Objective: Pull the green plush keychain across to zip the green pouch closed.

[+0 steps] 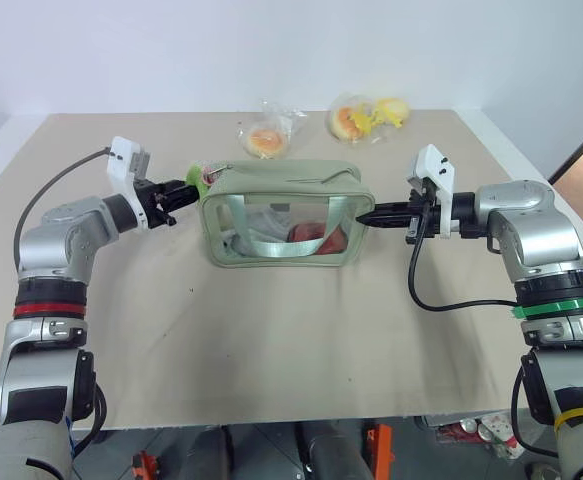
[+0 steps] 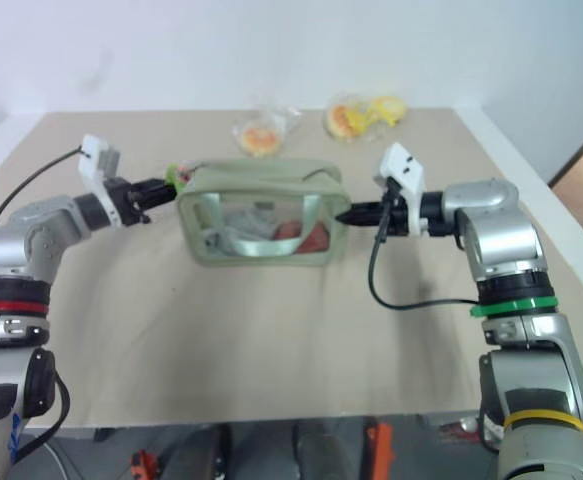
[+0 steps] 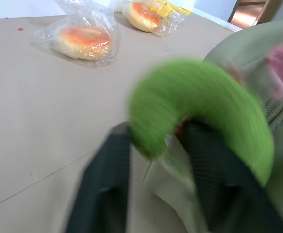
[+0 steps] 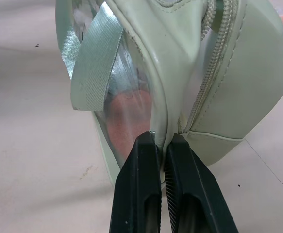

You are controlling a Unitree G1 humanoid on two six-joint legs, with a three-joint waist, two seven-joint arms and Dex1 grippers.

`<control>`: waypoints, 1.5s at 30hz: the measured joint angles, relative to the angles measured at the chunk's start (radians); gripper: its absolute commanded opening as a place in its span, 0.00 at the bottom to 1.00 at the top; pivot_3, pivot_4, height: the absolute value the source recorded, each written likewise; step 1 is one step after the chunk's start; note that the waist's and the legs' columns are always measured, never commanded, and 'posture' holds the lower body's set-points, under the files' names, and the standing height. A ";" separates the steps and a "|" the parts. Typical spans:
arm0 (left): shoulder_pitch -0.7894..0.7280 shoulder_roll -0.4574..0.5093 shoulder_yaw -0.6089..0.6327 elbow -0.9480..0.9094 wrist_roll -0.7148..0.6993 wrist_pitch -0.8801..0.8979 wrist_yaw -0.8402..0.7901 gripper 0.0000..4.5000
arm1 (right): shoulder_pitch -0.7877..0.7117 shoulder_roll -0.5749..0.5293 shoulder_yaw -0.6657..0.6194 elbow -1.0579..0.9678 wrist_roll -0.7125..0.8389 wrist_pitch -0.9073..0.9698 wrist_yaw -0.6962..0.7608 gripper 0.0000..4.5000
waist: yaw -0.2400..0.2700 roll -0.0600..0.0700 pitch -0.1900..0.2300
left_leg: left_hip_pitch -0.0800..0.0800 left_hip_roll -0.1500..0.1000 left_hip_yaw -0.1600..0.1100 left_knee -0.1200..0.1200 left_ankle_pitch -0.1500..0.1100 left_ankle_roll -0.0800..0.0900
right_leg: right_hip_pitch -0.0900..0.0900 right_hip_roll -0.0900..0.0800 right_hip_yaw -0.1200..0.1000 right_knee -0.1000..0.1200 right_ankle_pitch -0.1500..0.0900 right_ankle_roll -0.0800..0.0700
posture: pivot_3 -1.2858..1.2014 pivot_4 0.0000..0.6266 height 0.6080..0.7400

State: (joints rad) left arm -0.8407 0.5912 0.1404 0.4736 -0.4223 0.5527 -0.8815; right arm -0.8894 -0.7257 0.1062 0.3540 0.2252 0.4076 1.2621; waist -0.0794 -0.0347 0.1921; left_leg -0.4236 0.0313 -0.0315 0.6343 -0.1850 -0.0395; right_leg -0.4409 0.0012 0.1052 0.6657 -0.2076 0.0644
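The green pouch point(image 1: 281, 215) stands upright in the middle of the table, its clear window and webbing strap facing me. At its left end hangs the green plush keychain point(image 1: 209, 176), a fuzzy lime ring. My left gripper point(image 1: 183, 192) points level at that end. In the left wrist view its two fingers flank the lower part of the green plush keychain point(image 3: 199, 97) and are shut on it. My right gripper point(image 1: 363, 216) is shut on the pouch's right end. In the right wrist view it point(image 4: 161, 138) pinches the seam just below the zipper point(image 4: 207, 63).
Two clear plastic bags of orange and yellow items lie behind the pouch, one point(image 1: 267, 138) at the back middle and one point(image 1: 366, 118) to its right. The beige table point(image 1: 291, 350) stretches bare toward me. Red items show through the pouch window.
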 measured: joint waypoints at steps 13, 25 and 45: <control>0.009 0.002 0.008 0.000 0.011 -0.015 0.018 0.01 | 0.000 0.002 0.000 0.000 0.000 -0.001 0.000 0.00 | 0.000 0.000 0.000 | 0.000 0.000 0.000 0.000 0.000 0.000 | 0.000 0.000 0.000 0.000 0.000 0.000 | 0.52 0.24 1.00; -0.240 -0.071 0.002 0.065 0.130 -0.328 0.184 0.01 | -0.009 0.012 0.001 0.007 -0.004 -0.014 0.000 0.00 | 0.000 0.000 0.000 | 0.000 0.000 0.000 0.001 0.000 0.000 | 0.000 0.000 0.001 0.000 0.001 0.001 | 0.52 0.24 1.00; -0.276 -0.195 -0.262 -0.056 0.239 -0.577 -0.188 0.01 | 0.015 -0.003 -0.003 -0.006 -0.002 0.002 -0.013 0.00 | 0.000 0.000 0.000 | -0.001 -0.001 0.001 0.001 0.000 0.000 | 0.000 0.000 0.003 0.000 0.001 0.002 | 0.52 0.24 1.00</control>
State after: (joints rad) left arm -1.1164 0.3957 -0.1213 0.4178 -0.1835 -0.0242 -1.0698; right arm -0.8747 -0.7288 0.1033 0.3475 0.2236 0.4092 1.2489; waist -0.0792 -0.0347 0.1925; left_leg -0.4245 0.0302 -0.0304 0.6357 -0.1849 -0.0395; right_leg -0.4410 0.0011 0.1082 0.6654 -0.2069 0.0662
